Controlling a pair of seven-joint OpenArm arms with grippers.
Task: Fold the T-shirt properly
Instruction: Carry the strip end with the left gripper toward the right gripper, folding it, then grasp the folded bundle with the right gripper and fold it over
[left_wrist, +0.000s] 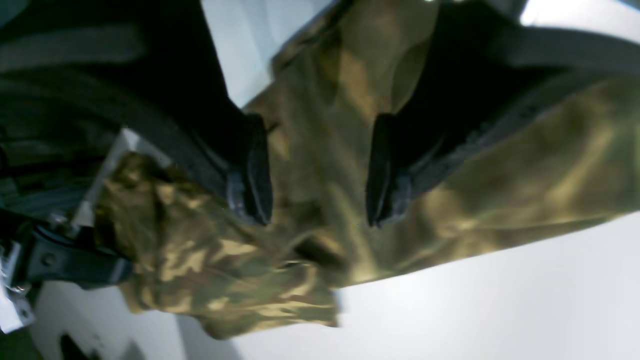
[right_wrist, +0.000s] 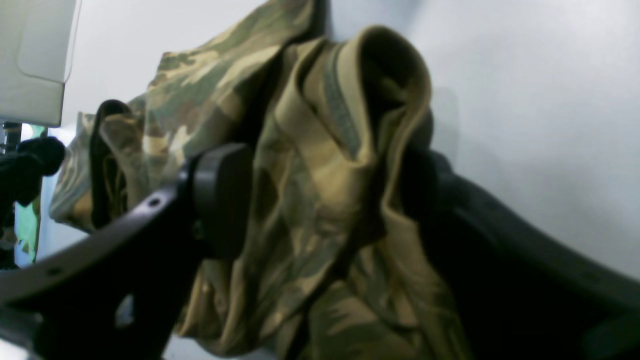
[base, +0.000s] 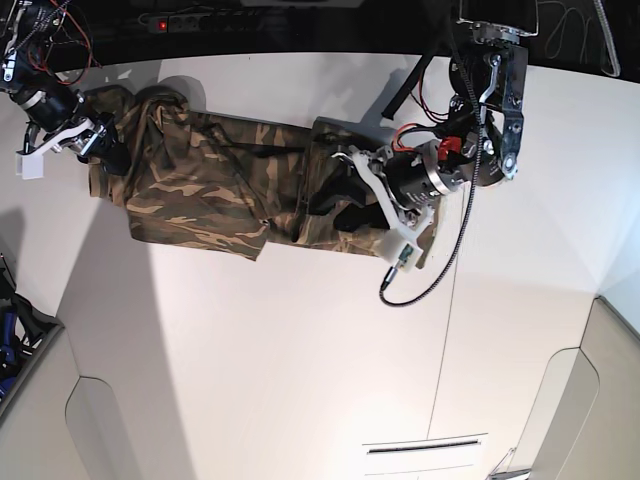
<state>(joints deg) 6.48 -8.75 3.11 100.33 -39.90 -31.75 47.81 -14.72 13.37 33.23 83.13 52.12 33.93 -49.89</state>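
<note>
The camouflage T-shirt (base: 200, 190) lies stretched sideways across the far part of the white table (base: 300, 350), bunched and creased in the middle. My left gripper (base: 335, 205) hangs over the shirt's right part. In the left wrist view its two black fingers (left_wrist: 250, 170) stand apart, open, with the cloth (left_wrist: 320, 75) beneath and between them. My right gripper (base: 105, 150) is at the shirt's left end. In the right wrist view (right_wrist: 325, 195) it is shut on a thick bunch of the shirt (right_wrist: 310, 200), with a ribbed collar band showing on top.
A black cable (base: 440, 280) loops from the left arm to the camera on its wrist. A power strip (base: 190, 20) lies along the dark back edge. The table edge with rounded panels runs at the front left (base: 90, 400) and front right (base: 570, 380).
</note>
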